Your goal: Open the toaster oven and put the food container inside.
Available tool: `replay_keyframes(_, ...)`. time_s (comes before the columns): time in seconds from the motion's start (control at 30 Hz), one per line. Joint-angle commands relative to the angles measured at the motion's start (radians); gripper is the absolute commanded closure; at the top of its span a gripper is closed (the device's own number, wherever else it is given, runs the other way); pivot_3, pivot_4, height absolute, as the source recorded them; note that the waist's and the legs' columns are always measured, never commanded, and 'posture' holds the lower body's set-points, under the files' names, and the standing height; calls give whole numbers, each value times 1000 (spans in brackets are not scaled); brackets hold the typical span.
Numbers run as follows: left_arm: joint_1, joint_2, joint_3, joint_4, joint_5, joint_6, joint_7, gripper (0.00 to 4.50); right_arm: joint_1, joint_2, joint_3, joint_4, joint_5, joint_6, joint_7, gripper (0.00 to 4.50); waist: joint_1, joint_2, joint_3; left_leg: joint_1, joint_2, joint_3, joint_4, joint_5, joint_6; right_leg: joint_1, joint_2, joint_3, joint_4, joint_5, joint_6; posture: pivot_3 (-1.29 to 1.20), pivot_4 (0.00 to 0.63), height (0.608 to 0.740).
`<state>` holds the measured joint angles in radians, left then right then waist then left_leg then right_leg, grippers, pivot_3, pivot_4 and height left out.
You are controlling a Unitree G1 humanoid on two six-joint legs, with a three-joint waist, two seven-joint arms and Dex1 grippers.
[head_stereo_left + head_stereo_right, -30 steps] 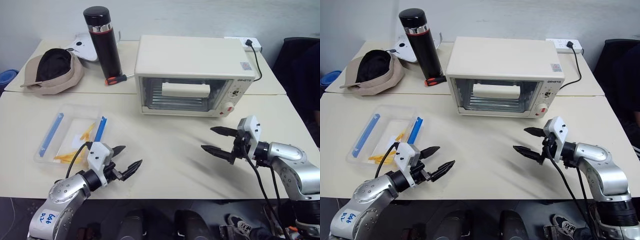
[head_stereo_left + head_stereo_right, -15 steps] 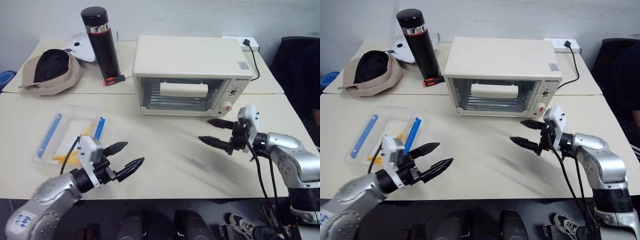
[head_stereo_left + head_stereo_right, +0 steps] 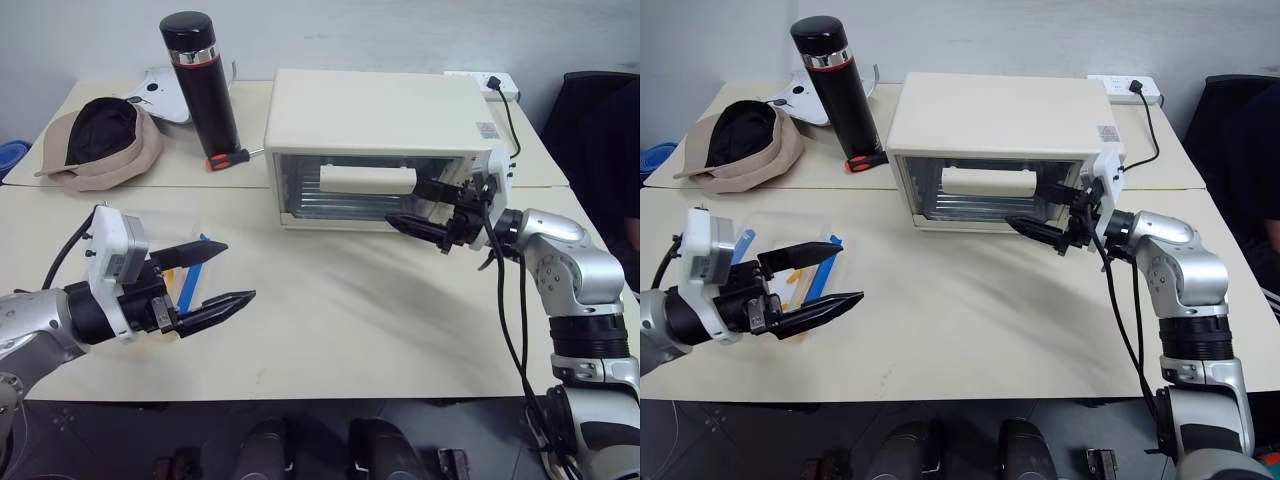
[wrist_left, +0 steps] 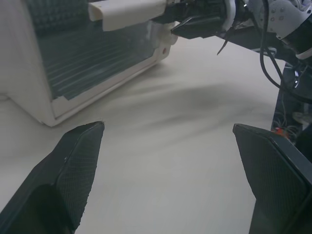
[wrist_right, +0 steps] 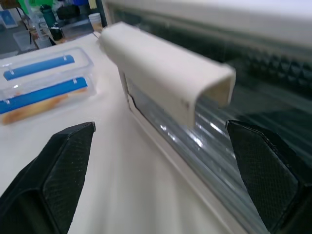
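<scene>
Both pincers gape wide, empty. Right pincer (image 3: pixel 430 208) sits at the oven (image 3: pixel 375 150) handle (image 3: pixel 367 180), door shut. Risk: fingers slip off, dragging oven along the surface (image 3: pixel 350 320).

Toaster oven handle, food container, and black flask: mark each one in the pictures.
toaster oven handle (image 3: pixel 368 180), left eye view, middle of the cream bar.
food container (image 5: pixel 46 90), right wrist view, on its clear lid between the two blue clips.
black flask (image 3: pixel 832 85), right eye view, middle of its dark body.

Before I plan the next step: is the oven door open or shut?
Shut. The oven door's glass stands upright, flush with the front, its handle at the top; the open right claw is beside it.
</scene>
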<state>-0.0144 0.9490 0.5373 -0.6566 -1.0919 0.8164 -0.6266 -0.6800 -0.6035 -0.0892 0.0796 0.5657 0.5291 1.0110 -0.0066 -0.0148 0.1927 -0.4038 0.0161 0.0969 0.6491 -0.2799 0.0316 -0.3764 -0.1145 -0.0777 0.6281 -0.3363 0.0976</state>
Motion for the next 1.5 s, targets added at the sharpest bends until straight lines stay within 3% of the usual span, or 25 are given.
replay_keyframes(0.03,-42,10,20,25,7,-23,2,0,6,0,-27,-94,58,30,11,15,0,0,0,0,0,0,0,0,0,0,0,0,0,0,0,0,150,740)
replay_keyframes(0.23,-151,-25,-39,113,77,-50,62,0,81,-17,-19,-229,109,93,29,15,-10,0,0,0,0,0,-1,0,0,0,0,0,1,0,0,0,150,740)
replay_keyframes(0.33,-270,-30,-104,179,129,-74,60,586,110,-12,-23,-254,107,94,15,0,-15,0,0,0,0,0,-1,0,0,0,0,0,2,0,0,0,150,740)
replay_keyframes(0.53,-576,-49,-331,385,325,-174,-51,2489,167,-2,-29,-280,99,82,-5,0,-19,0,0,0,0,2,-1,0,-1,-1,2,0,2,0,1,0,150,740)
replay_keyframes(0.73,-766,-80,-505,627,508,-322,-271,4353,200,12,-38,-326,104,82,-37,0,-18,0,0,0,0,5,0,0,0,-1,5,-1,2,0,1,0,150,740)
replay_keyframes(0.77,-782,-84,-521,648,524,-338,-304,4479,203,13,-40,-330,104,82,-42,0,-18,0,0,0,0,5,0,1,0,-2,5,-1,3,0,1,0,150,740)
replay_keyframes(1.17,-881,-227,-612,798,642,-425,-486,4479,329,-24,-137,-428,115,100,-138,0,5,0,0,-1,0,6,4,1,1,-3,4,0,7,1,2,0,150,740)
replay_keyframes(1.37,-850,-264,-663,823,703,-478,-558,4479,613,-195,-359,-506,157,124,-44,0,32,0,0,-1,-1,5,5,0,4,0,2,1,6,1,2,0,150,740)
replay_keyframes(1.5,-816,-260,-715,839,761,-535,-621,4479,694,-267,-464,-550,269,179,15,0,31,0,0,1,-1,5,10,0,5,1,1,0,7,1,3,0,150,740)
